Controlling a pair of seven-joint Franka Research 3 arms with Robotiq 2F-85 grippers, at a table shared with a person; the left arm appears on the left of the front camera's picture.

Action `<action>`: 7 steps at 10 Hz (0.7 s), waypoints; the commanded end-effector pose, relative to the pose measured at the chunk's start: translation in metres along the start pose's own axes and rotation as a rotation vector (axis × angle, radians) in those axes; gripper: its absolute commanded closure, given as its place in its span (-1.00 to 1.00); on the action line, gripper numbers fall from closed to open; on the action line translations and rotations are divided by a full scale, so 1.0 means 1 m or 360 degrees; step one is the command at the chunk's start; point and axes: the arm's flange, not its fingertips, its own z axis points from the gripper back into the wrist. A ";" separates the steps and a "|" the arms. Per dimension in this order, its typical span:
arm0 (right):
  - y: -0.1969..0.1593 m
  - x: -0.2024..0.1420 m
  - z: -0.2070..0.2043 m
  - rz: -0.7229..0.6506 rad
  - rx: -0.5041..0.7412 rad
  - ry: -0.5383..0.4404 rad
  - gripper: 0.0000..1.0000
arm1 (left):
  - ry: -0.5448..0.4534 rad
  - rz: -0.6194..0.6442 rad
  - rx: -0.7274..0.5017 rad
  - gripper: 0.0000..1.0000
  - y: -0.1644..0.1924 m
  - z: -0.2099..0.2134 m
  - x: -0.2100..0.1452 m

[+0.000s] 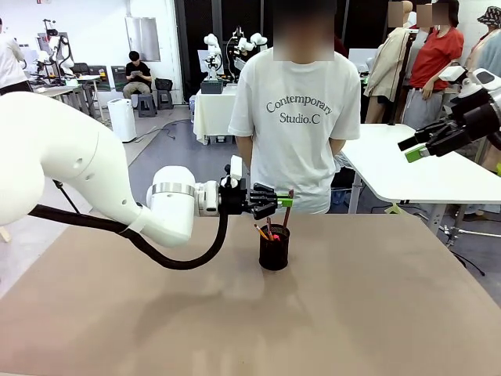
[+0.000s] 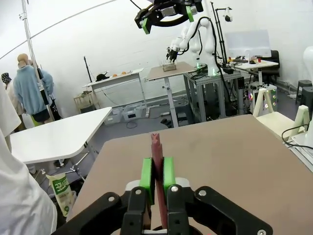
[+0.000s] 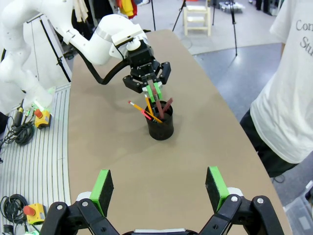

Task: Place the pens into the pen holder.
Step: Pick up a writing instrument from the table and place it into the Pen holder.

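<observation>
Brown table [image 1: 117,313] takes up most of the front view, with a person in a white printed t-shirt [image 1: 297,117] standing at the far edge, right behind the middle. The left arm [image 1: 70,172] comes in big from the left side and stretches out level across the table toward the centre.

The left gripper [image 1: 283,202] sits just above the pen holder [image 1: 274,247], and its green pads are pinched together on a reddish-brown pencil [image 1: 287,208]. In the left wrist view that pencil [image 2: 156,166] runs straight up between the two pads, its long axis crosswise to the level fingers and its upper end poking up above the pads. From the front it stands close to upright, leaning a little, lower end dipping into the holder's mouth. From the right wrist view it slants from the gripper down into the cup.

The right gripper [image 1: 419,147] hangs high off to the right, well away from the holder and over the edge of a white table [image 1: 407,172] in the background. Its fingers are spread wide with nothing between them; in the right wrist view the green pads [image 3: 101,186] sit far apart with bare table in between.

The pen holder is a small black mesh cup [image 3: 160,125] standing upright near the table's middle. Already in it: an orange-yellow pencil [image 3: 142,108] leaning out toward the robot's left, plus a black pen with a red tip [image 1: 270,229] tilted the same way.
</observation>
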 end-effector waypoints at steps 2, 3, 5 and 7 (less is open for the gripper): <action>0.001 0.003 0.002 0.0005 -0.0004 0.0015 -1.00 | -0.0008 -0.0036 0.0005 -0.47 0.004 0.003 0.007; 0.001 0.003 0.002 0.0005 -0.0004 0.0015 -1.00 | -0.0012 -0.0039 0.0006 -0.87 0.003 0.005 0.008; 0.001 0.003 0.002 0.0005 -0.0004 0.0015 -1.00 | -0.0020 -0.0043 0.0004 -1.00 0.003 0.005 0.009; 0.001 0.003 0.002 0.0005 -0.0004 0.0015 -1.00 | -0.0026 -0.0035 -0.0002 -1.00 0.002 0.005 0.010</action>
